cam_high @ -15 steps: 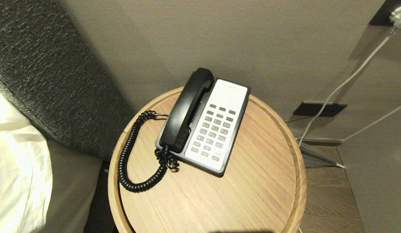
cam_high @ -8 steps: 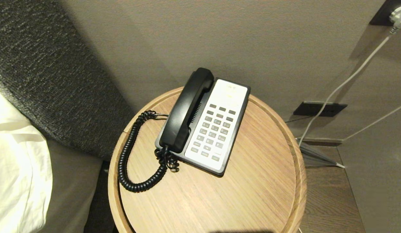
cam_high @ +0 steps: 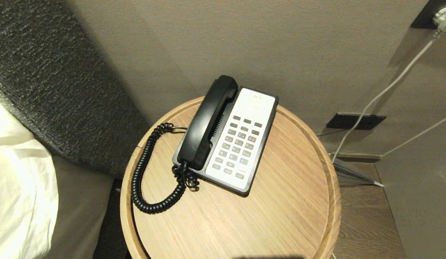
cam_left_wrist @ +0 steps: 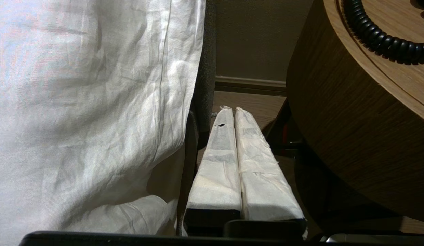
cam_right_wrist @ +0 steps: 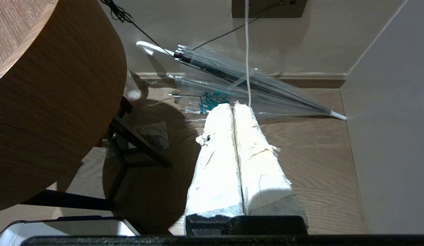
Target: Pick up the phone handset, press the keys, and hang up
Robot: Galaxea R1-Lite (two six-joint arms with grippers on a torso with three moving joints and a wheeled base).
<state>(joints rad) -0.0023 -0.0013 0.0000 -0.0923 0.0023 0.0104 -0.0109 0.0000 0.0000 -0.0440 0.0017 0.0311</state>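
Phone handset (cam_high: 208, 124) lies seated in its cradle along the left side of the phone base (cam_high: 241, 140), on the round wooden surface (cam_high: 280, 216); coiled cord (cam_high: 144, 180) loops off to the left. Step in hand, as judged: reach and lift. Best grip looks like the slim middle of the handset, approached from above, lifting straight up so the cord does not drag the base.

Left end effector (cam_left_wrist: 229, 112): fingers together, empty, low beside the surface near the bed sheet (cam_left_wrist: 89, 112). Right end effector (cam_right_wrist: 232, 109): fingers together, empty, above the floor.
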